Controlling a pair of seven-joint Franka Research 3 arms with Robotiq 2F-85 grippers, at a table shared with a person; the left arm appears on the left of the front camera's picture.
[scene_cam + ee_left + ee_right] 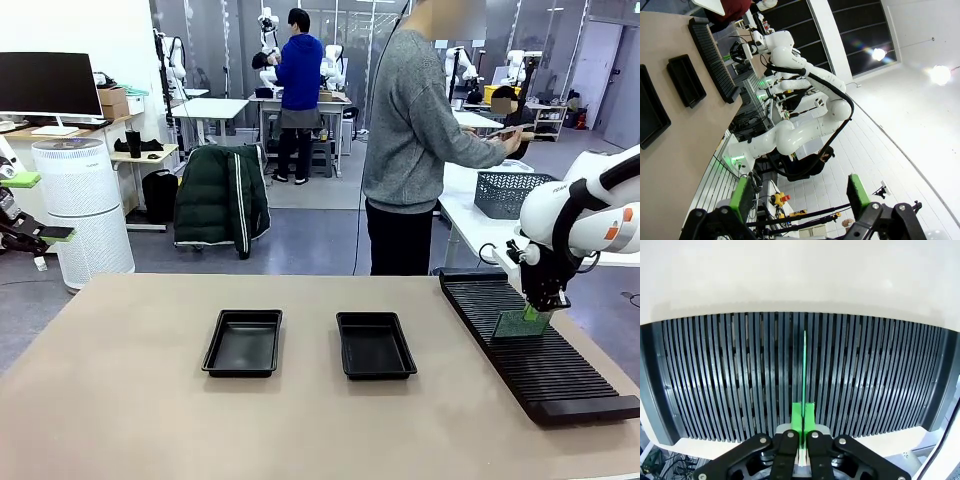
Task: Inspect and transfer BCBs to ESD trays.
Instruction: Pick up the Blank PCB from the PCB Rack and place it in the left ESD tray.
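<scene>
1. Your right gripper [541, 303] is clamped on the top edge of one BCB [522, 324]. The board stands upright at the long black slotted rack [535, 365] on the right of the bench [300, 430].
2. In the right wrist view the board is edge-on, a thin green line over one slot. Its faces are hidden.
3. Your left gripper [801, 194] hangs wide with nothing between its pads. It is off the bench's left end, and the front view's edge cuts it off.
4. The left ESD tray [243, 342] and the right ESD tray [375, 345] lie mid-bench, apart, with bare floors.
5. A person [410, 130] stands beyond the far edge, turned sideways. What their hands hold is too small to tell.
</scene>
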